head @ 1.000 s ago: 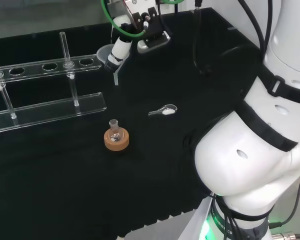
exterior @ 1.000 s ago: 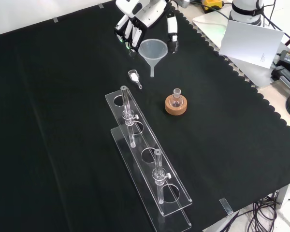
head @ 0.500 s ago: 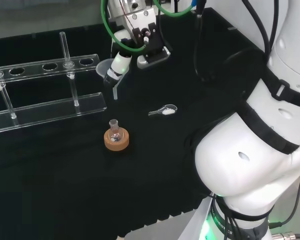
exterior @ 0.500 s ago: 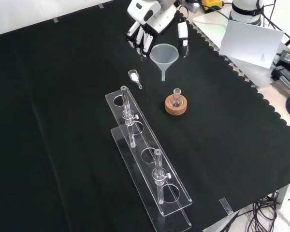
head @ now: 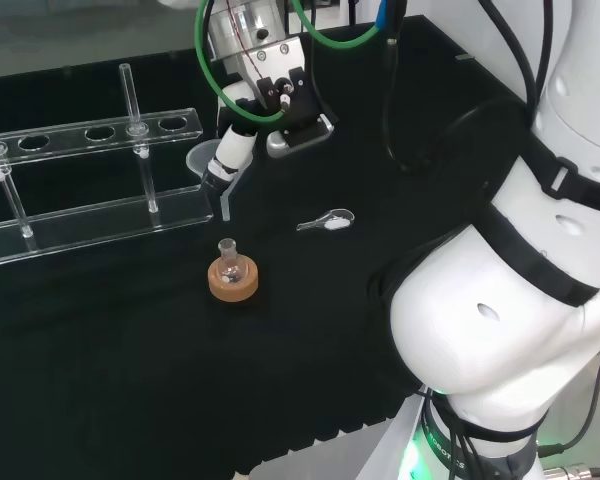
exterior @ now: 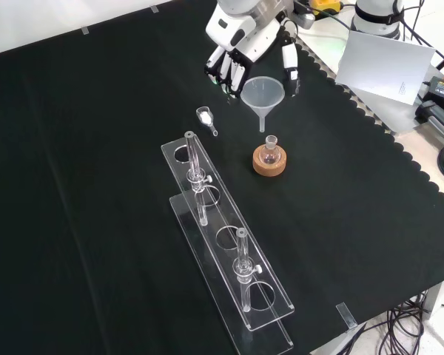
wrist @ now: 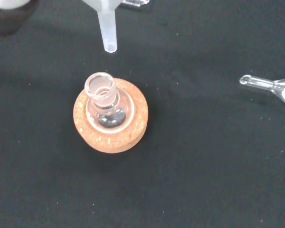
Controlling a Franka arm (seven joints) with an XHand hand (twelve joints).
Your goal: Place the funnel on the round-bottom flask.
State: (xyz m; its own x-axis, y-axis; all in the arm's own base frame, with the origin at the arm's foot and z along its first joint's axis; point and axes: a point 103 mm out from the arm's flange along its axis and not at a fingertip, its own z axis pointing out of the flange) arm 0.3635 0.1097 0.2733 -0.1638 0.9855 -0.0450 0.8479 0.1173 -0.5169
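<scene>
Front view, nearest the camera: a clear test-tube rack (exterior: 229,255) lies lengthwise on the black bench (exterior: 81,185), with upright glass tubes in it. Beyond it, a small round-bottom flask (exterior: 270,151) sits upright in a cork ring (exterior: 270,163), its open neck pointing straight up. In the wrist view the flask (wrist: 104,102) has something dark at its bottom, and the cork ring (wrist: 111,121) encircles its bulb. A small clear scoop (exterior: 206,118) with white powder lies on the cloth to the left of the flask in the front view, apart from it.

Farther off, the translucent funnel (exterior: 263,100) hangs in the air with its long axis vertical: wide mouth up, stem down. The stem tip ends just above and slightly behind the flask's neck, not touching it. In the wrist view the funnel stem (wrist: 108,31) stands close beside the flask mouth, apart from it.

The robot hand (exterior: 240,52) grasps the funnel at its rim, fingers curled on one side and thumb on the other. In the head view the robot hand (head: 255,95) holds the funnel (head: 208,165) above the bench, beyond the flask (head: 230,262).
</scene>
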